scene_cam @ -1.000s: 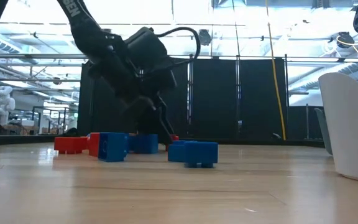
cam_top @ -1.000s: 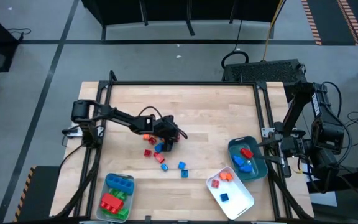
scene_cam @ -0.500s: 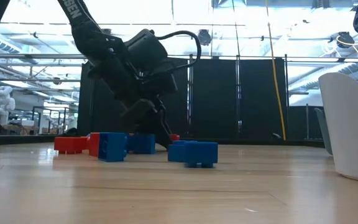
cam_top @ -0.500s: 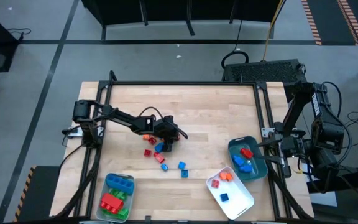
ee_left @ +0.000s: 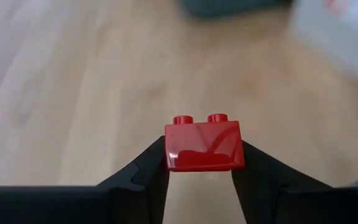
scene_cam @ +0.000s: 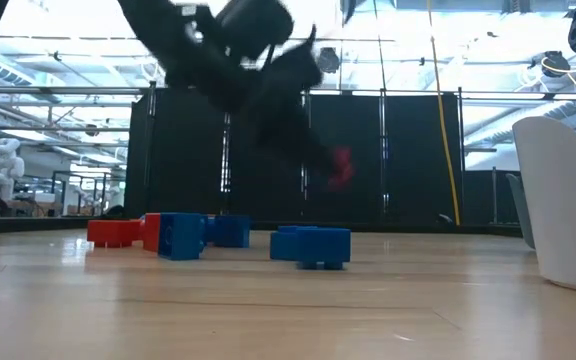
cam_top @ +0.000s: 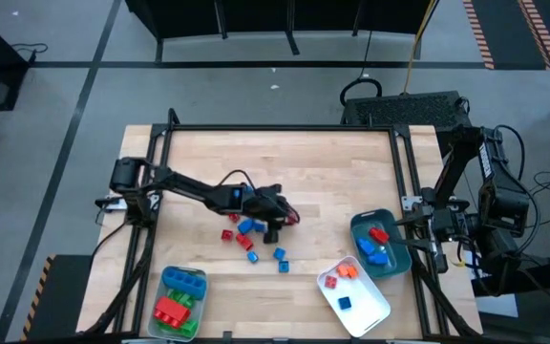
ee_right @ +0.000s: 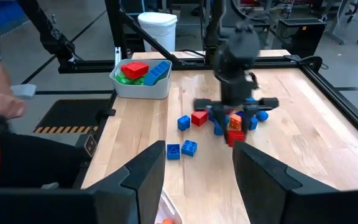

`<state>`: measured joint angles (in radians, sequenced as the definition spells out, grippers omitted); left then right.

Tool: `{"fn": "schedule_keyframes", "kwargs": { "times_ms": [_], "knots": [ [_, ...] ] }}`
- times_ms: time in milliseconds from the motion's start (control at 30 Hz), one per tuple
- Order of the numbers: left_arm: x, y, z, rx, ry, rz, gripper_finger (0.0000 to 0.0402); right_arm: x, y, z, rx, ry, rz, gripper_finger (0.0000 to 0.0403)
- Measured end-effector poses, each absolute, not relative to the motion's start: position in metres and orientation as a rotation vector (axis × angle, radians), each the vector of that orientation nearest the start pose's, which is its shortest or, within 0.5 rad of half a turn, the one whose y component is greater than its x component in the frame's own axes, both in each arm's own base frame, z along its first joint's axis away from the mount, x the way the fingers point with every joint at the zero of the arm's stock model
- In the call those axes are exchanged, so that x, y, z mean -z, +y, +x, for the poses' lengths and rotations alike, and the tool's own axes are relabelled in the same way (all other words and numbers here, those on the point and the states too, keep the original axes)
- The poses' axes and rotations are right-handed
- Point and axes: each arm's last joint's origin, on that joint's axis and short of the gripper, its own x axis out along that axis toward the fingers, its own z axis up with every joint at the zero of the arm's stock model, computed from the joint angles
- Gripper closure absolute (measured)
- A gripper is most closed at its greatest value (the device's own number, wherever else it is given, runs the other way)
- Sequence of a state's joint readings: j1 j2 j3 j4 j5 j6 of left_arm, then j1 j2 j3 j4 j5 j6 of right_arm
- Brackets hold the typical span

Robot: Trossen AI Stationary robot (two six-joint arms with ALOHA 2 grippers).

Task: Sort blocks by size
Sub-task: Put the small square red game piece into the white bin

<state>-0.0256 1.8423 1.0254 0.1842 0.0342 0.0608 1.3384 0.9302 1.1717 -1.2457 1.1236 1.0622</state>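
On the pale wood-grain table (cam_top: 332, 162), glossy studded blocks (cam_top: 248, 236) lie scattered near the middle. Above them the left gripper (ee_left: 201, 180) pinches a small smooth red brick (ee_left: 204, 144) with two round studs. The right gripper (ee_right: 194, 165) waits, fingers apart, over the table's right edge.

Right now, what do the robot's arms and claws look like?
Both arms are black and made of jointed segments. The left arm has a thin black cable looping over its wrist. The left claw has two flat, dark, wedge-shaped fingers. The right claw looks the same: two broad black fingers. The right arm has cables along it too.
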Motion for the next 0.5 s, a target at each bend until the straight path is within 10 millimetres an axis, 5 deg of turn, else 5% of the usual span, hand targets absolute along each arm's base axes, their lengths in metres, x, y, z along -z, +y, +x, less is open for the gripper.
{"fn": "schedule_keyframes", "kwargs": {
  "times_ms": [333, 500],
  "knots": [
    [-0.234, -0.093, 0.406, 0.283, 0.151, 0.191, 0.0249, -0.364, 0.119, 0.055, 0.001, 0.374, 0.100, 0.0232],
    [-0.240, -0.118, 0.428, 0.280, 0.017, 0.223, 0.0248, -0.364, 0.119, 0.055, 0.005, 0.373, 0.101, 0.0232]
  ]
}}
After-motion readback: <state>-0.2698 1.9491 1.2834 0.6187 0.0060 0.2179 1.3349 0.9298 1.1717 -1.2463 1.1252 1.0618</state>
